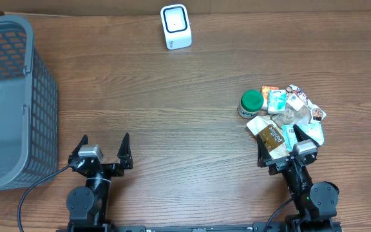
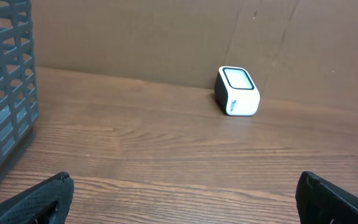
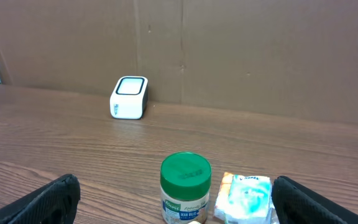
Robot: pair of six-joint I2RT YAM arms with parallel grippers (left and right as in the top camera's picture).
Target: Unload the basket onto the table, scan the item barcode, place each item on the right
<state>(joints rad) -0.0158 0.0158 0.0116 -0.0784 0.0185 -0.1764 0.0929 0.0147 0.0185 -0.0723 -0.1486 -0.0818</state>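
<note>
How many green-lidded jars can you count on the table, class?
1. The green-lidded jar stands upright at the left edge of the pile of packets on the table's right side; the pile could hide others.

basket: left edge | scanner: far centre | jar: right, against left side of packet pile

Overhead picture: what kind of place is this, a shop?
Probably a pretend shop checkout on a brown wooden table: a small white barcode scanner, a grey plastic mesh basket, and a pile of small grocery packets beside a green-lidded jar.
</note>
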